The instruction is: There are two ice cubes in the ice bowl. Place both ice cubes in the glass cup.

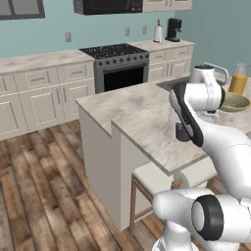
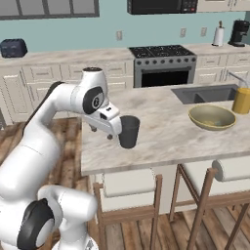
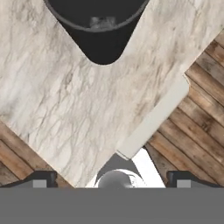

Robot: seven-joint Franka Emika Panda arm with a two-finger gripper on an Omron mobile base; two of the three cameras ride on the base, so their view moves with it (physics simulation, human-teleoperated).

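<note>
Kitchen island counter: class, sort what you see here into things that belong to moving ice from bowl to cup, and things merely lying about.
Belongs to the job:
- glass cup
- ice bowl
- pale lump inside the cup, likely ice
- end effector, open

Just lying about:
- glass of orange liquid
- sink
- stools

This is a home kitchen. A long marble-look worktop (image 2: 161,132) forms an island in the middle, with wooden stools (image 2: 129,195) under its near edge and a sink (image 2: 205,93) set into it. Along the far wall stand pale cabinets (image 1: 44,95), and between them a steel stove (image 2: 161,63) with dark burners. Above the stove hangs a microwave (image 2: 161,6). On the far counter, right of the stove, stand a coffee machine (image 2: 239,33) and a paper towel roll (image 2: 219,35); far left is a dark toaster (image 2: 13,47). The wall is light blue, the floor is wooden planks (image 1: 39,196).
</note>
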